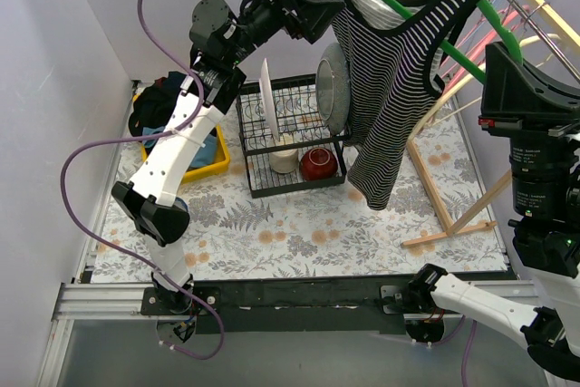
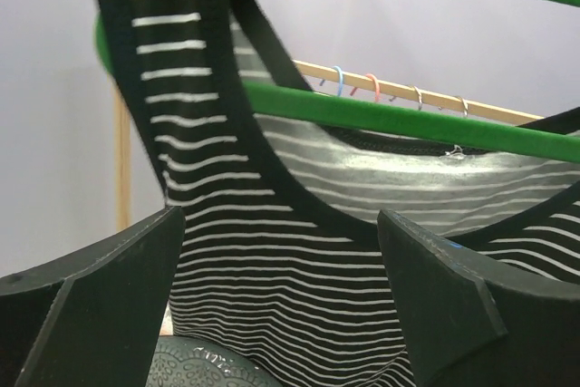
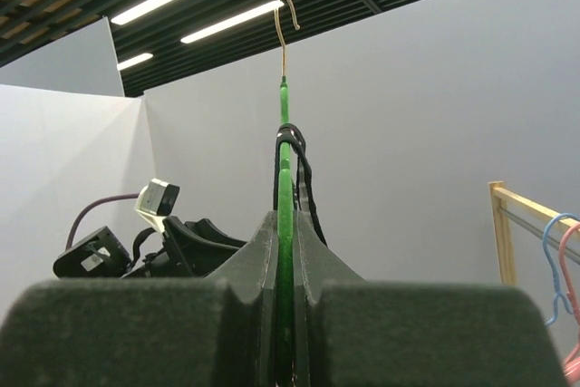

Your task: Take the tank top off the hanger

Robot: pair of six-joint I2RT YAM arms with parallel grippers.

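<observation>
The tank top (image 1: 390, 88), black with thin white stripes, hangs on a green hanger (image 1: 412, 15) held high over the table. My left gripper (image 1: 328, 8) is raised beside the top's left strap and is open. In the left wrist view its fingers (image 2: 109, 296) frame the striped fabric (image 2: 272, 269) just below the green hanger bar (image 2: 362, 115), and I see no contact. My right gripper (image 3: 286, 224) is shut on the hanger (image 3: 284, 160), whose metal hook (image 3: 285, 24) points up. A black strap (image 3: 304, 165) loops over it.
A black wire dish rack (image 1: 290, 133) under the top holds a white plate (image 1: 265, 101), a grey dish (image 1: 333, 88) and a red bowl (image 1: 319, 163). A yellow bin (image 1: 213, 160) of clothes sits left. A wooden drying rack (image 1: 471, 188) with coloured hangers (image 1: 517, 6) stands right.
</observation>
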